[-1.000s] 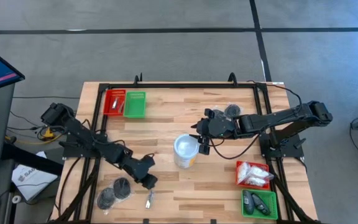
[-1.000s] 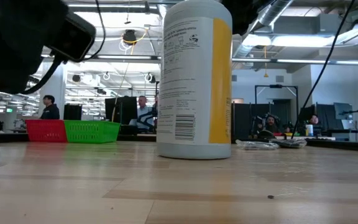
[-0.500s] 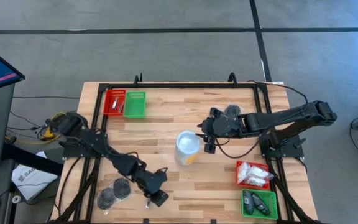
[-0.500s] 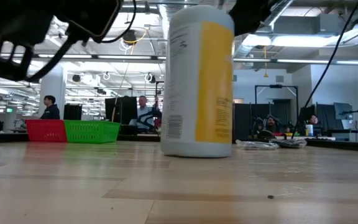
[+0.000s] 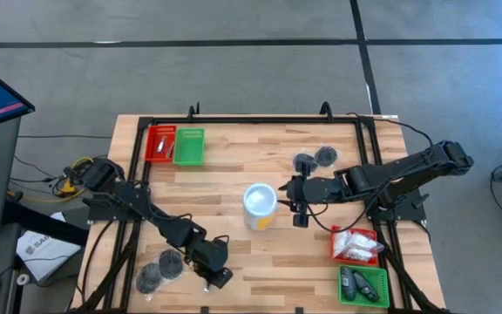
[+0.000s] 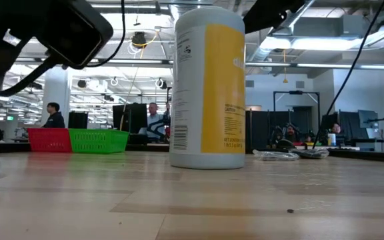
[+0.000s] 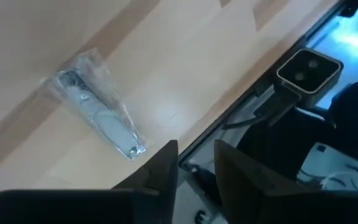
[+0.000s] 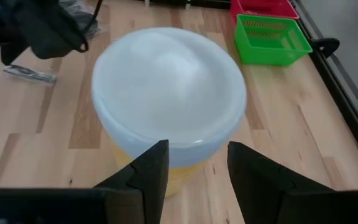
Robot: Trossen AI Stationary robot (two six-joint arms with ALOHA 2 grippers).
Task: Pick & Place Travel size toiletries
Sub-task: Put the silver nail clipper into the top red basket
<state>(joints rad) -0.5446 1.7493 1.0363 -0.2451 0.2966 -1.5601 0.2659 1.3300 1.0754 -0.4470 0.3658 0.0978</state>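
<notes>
The white cup (image 5: pixel 260 205) with a yellowish base stands upright at mid-table and fills the right wrist view (image 8: pixel 166 93). My right gripper (image 5: pixel 284 207) is open at the cup's right side, its fingers (image 8: pixel 151 168) close in front of the upper wall. My left gripper (image 5: pixel 219 277) hangs open over the table's near edge with nothing between its fingers (image 7: pixel 166 168). A slim silvery tube in clear wrap (image 7: pixel 101 115) lies flat on the wood just beside it. Dark grey round pieces lie at front left (image 5: pixel 159 269) and behind the right arm (image 5: pixel 315 159). My right gripper comes at the cup slanting down from the table's right, with its fingertips by the upper wall (image 8: pixel 179 177) below the lid. Whether they touch it, I cannot tell. The cup stands upright on its base.
A red tray (image 5: pixel 161 142) and a green tray (image 5: pixel 189 146) stand at the far left. At the right front a red tray (image 5: pixel 356 244) holds white sachets, and a green tray (image 5: pixel 362 285) holds dark items. Black frame rails run along the table's edges.
My left gripper has gone toward the table's near edge and tipped further down, ending beside the wrapped tube. My right gripper has drawn back a little toward the table's right edge. The cup has turned about its upright axis, tilted briefly, and stands upright again.
</notes>
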